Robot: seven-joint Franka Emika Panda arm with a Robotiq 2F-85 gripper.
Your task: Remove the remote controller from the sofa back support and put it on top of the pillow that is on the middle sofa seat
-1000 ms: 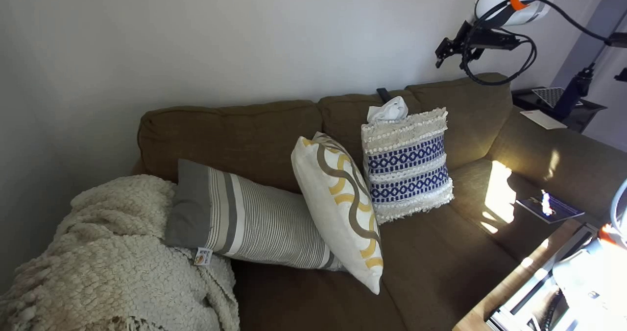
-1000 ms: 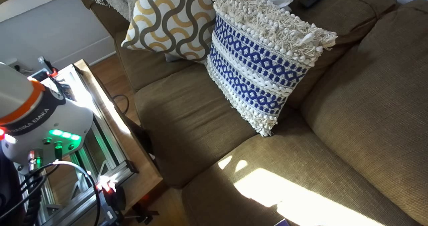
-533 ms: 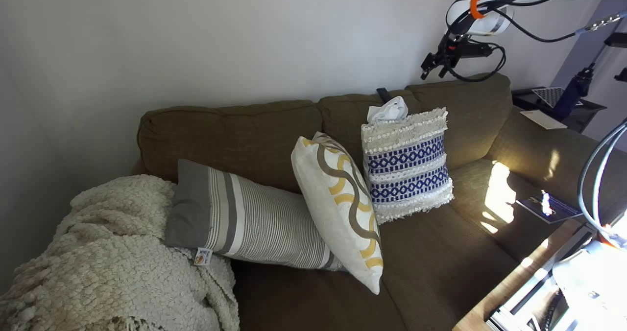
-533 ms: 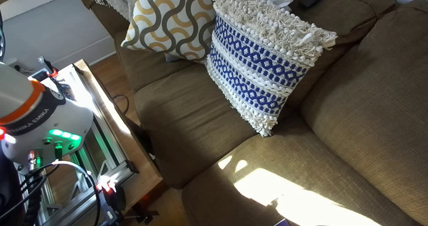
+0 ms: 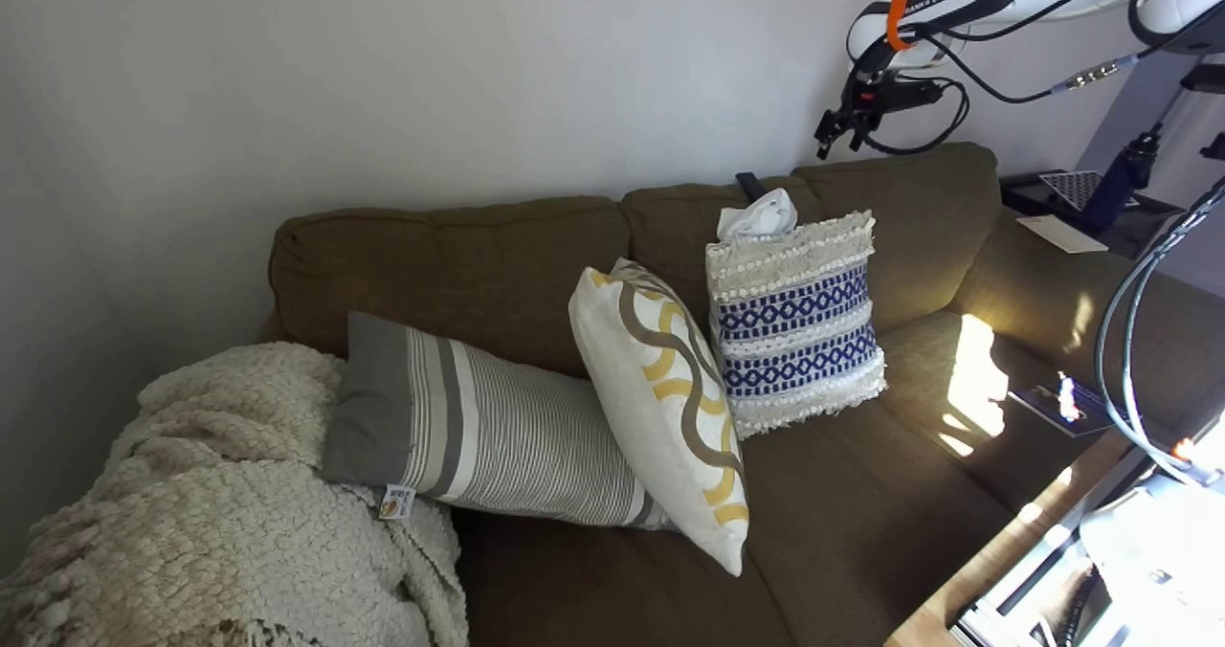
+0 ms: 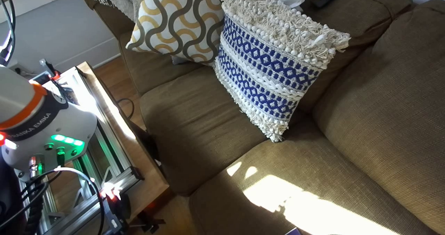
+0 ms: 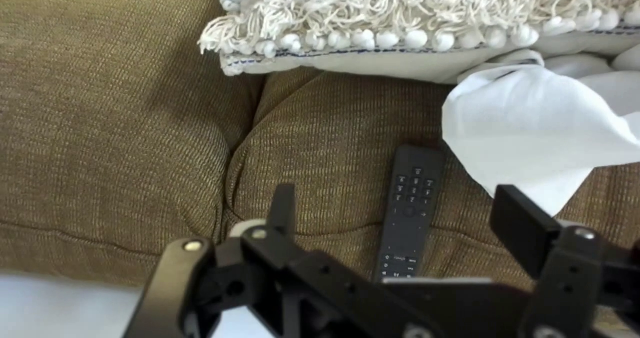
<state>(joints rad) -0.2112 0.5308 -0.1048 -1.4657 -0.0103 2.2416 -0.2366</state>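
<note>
1. A crumpled sheet of thin white material (image 7: 540,123) lies just beside the slim black oblong remote controller (image 7: 407,218); whether they touch, I cannot tell.
2. On the seat side of both, a square pillow (image 5: 799,326) with navy-blue and white woven bands and cream fringe stands nearly upright; next to it comes a white cushion (image 5: 660,417) with mustard and brown swirls, then a grey-and-cream striped pillow (image 5: 517,436).
3. The black gripper (image 7: 397,210) has its jaws wide apart; in an exterior view it hangs above the olive-brown fabric sofa (image 5: 861,494), apart from the remote controller.
4. The remote controller rests on top of the sofa back support (image 7: 325,128), long axis running front to back, number keys towards the square pillow; in the wrist view the gripper covers its other end.
5. Below is the plain brown middle sofa seat (image 6: 201,123); sunlight (image 6: 320,210) patches the neighbouring seat (image 6: 295,158), and a pale grey wall (image 5: 431,82) rises behind.
</note>
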